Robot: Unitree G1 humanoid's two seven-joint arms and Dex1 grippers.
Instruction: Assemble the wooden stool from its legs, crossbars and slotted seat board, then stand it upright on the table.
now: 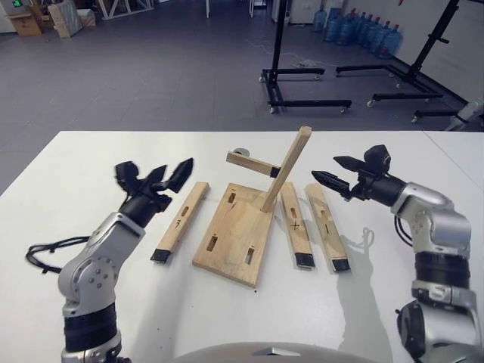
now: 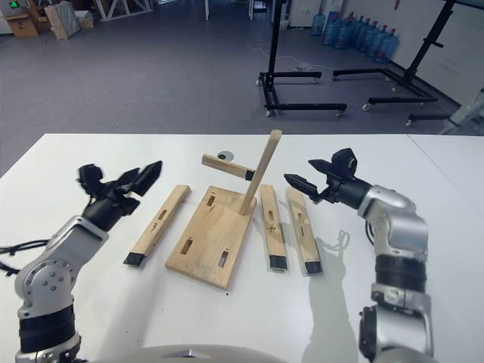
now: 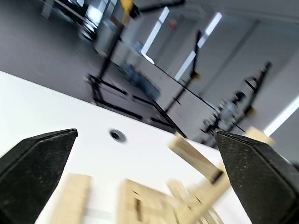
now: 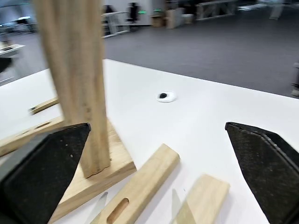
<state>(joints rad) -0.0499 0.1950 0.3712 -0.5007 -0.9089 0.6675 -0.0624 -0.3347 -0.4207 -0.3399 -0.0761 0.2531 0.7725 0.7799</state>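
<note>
Left gripper and right gripper are held wide open, empty. The loose leg is judged light, rigid, smooth, best gripped across mid-length.

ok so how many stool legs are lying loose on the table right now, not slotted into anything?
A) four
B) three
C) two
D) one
B. One loose leg lies on the robot's left of the seat board and two more loose legs lie on its right. The fourth leg stands tilted in the board and carries a crossbar.
</note>
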